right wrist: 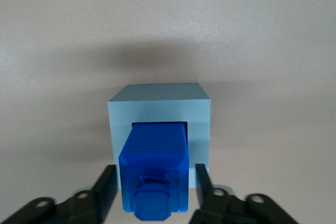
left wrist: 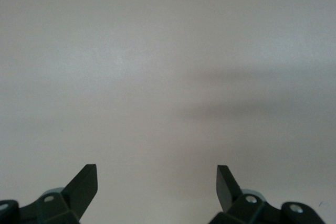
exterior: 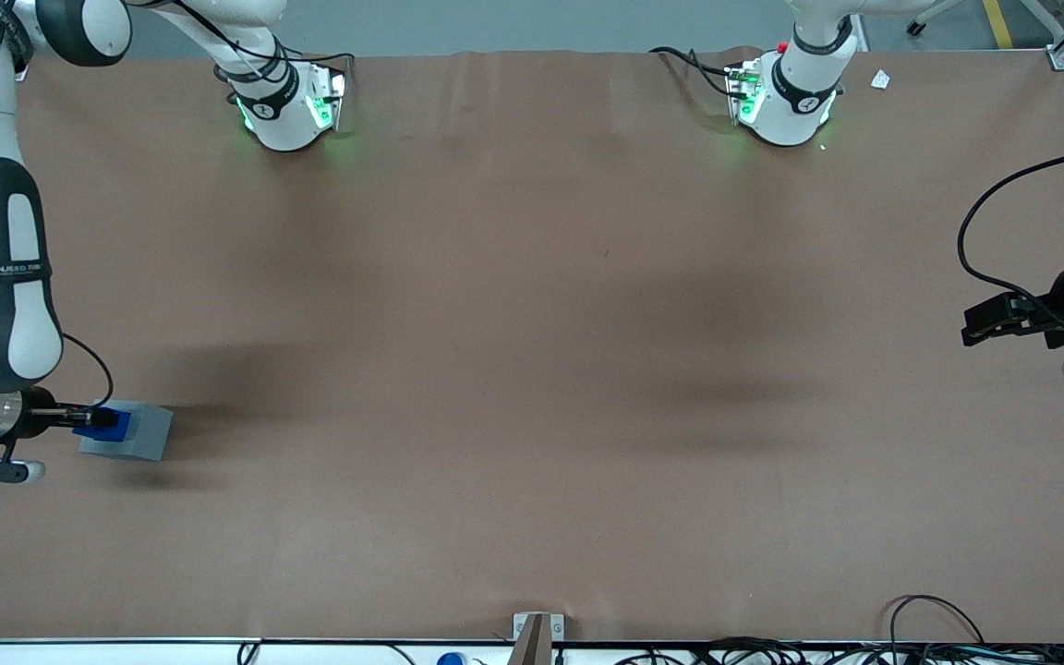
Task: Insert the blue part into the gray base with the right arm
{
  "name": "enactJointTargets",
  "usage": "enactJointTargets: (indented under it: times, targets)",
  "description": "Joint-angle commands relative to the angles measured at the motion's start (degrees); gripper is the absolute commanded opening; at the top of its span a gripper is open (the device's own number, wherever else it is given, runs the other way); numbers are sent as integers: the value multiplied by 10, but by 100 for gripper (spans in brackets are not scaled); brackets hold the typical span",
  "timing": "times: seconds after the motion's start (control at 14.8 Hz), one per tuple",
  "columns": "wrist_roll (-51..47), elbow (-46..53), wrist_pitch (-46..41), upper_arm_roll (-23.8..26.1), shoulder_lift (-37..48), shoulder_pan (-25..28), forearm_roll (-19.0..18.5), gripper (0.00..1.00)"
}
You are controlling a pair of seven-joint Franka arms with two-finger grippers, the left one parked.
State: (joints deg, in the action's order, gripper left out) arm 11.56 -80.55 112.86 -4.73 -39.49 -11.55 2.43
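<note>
The gray base [exterior: 146,434] stands on the brown table at the working arm's end, fairly near the front camera. The blue part [exterior: 109,427] sits in the base's recess with its stepped end sticking out. In the right wrist view the blue part [right wrist: 155,153] fills the square recess of the gray base [right wrist: 157,103]. My right arm's gripper [exterior: 96,419] is at the blue part. Its fingers [right wrist: 107,184] flank the part's protruding end with a small gap on each side, so the gripper [right wrist: 156,170] is open and holds nothing.
The parked arm's gripper [exterior: 1003,319] hangs at the parked arm's end of the table. Both arm bases [exterior: 287,106] stand along the edge farthest from the front camera. A metal bracket [exterior: 537,633] and cables [exterior: 938,614] lie at the nearest edge.
</note>
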Motion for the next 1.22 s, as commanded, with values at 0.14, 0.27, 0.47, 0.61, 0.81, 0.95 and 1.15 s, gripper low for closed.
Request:
enactJointTargets:
  times: [0.14, 0.27, 0.47, 0.61, 0.81, 0.95, 1.15]
  targets:
    - [-1, 13, -1, 5, -5, -5, 2, 100]
    - [1, 13, -5, 4, 2, -1, -2, 100]
    - [2, 14, -18, 5, 37, -5, 1, 100]
    - [-5, 13, -52, 5, 63, -1, 6, 100]
    - [-30, 12, -85, 6, 111, 8, 6, 100]
    - [-45, 12, -123, 8, 154, 23, 7, 100]
    - [-76, 11, -187, 8, 228, 53, 6, 100]
